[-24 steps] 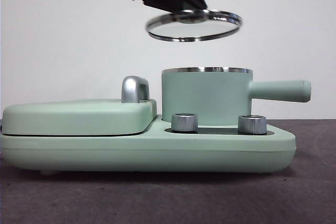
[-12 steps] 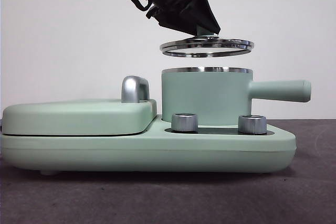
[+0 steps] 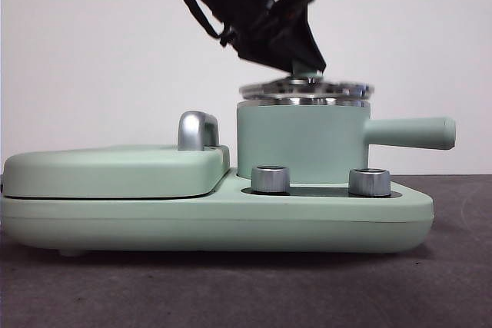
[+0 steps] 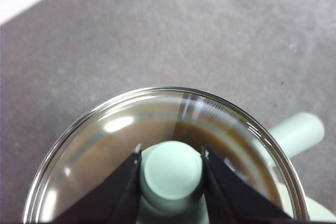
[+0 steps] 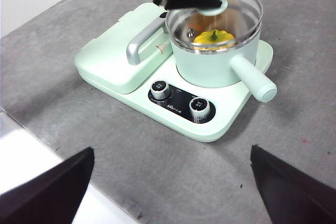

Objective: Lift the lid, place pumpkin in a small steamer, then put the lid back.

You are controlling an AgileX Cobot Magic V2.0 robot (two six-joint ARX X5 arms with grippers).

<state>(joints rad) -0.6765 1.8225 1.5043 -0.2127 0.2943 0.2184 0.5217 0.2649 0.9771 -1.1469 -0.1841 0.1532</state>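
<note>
My left gripper (image 4: 170, 169) is clamped on the knob (image 4: 172, 170) of the lid (image 4: 157, 129), one black jaw on each side of it. In the front view the lid (image 3: 306, 90) sits at the rim of the steamer (image 3: 302, 142), a little tilted; I cannot tell whether it rests fully on the rim all the way round. The pumpkin (image 5: 213, 38) lies inside the steamer (image 5: 215, 61), yellow with its green stem up, seen through the glass. The steamer's handle (image 3: 411, 133) points away from my arm. The steamer stands on the cooker (image 3: 231, 213), behind two knobs (image 3: 270, 179), beside the flat cover (image 3: 108, 170). My right gripper (image 5: 170, 182) hangs well apart over the table (image 5: 131, 145), jaws spread wide, holding nothing.
</note>
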